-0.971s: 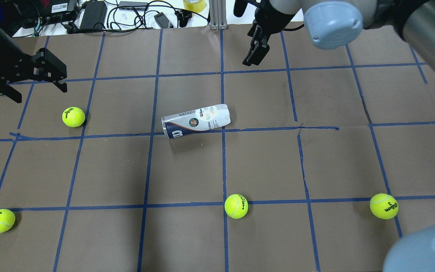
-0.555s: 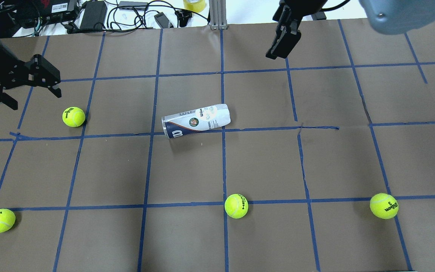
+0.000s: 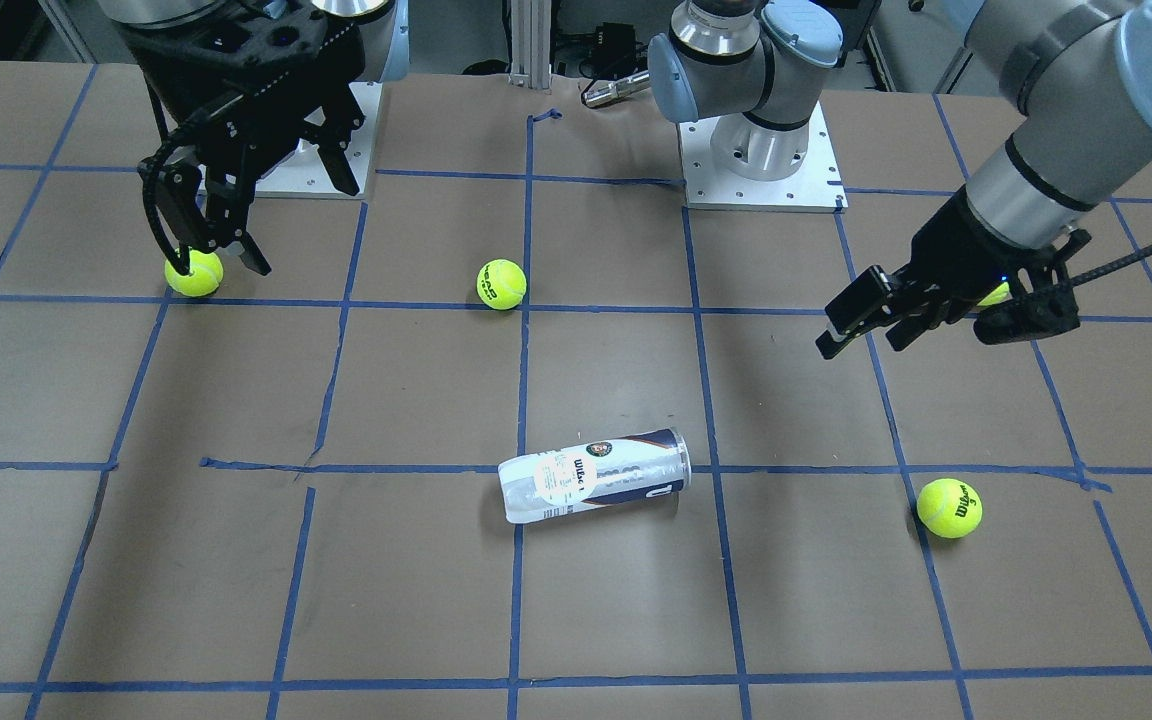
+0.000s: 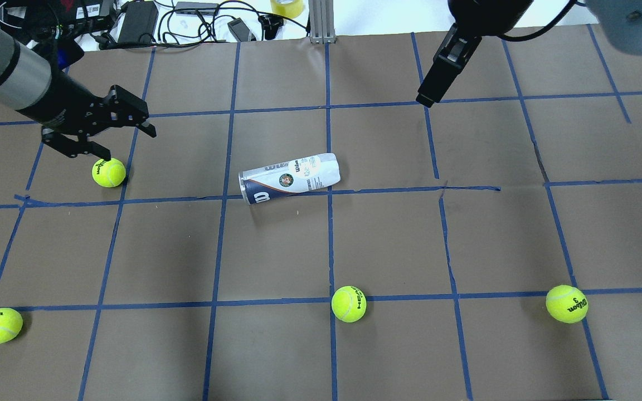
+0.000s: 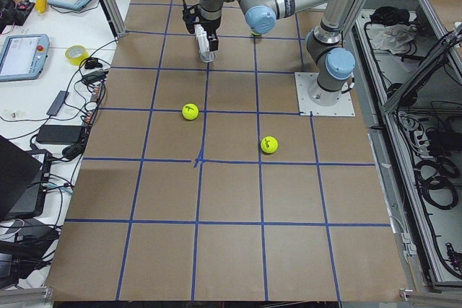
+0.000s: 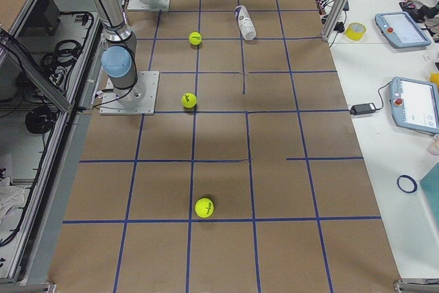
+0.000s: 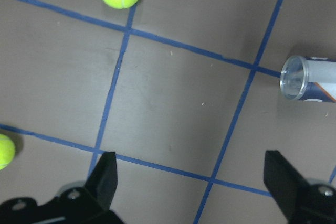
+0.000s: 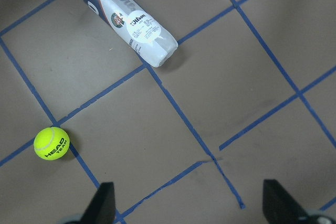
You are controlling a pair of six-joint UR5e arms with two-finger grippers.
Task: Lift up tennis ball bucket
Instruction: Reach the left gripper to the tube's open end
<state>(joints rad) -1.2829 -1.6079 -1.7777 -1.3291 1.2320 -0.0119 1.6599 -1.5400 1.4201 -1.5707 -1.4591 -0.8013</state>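
Left hand (image 4: 130, 146) hangs spread, well apart from tennis ball bucket (image 4: 289, 178).

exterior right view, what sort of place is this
Probably a robotics lab work cell: two grey robot arms bolted to a brown paper-covered table gridded with blue tape, and grey teach pendants on the white side bench.

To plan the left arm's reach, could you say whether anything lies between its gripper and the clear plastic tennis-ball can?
Nothing visible does: only taped brown paper separates the left gripper from the clear plastic tennis-ball can; the nearby yellow-green tennis ball lies aside.
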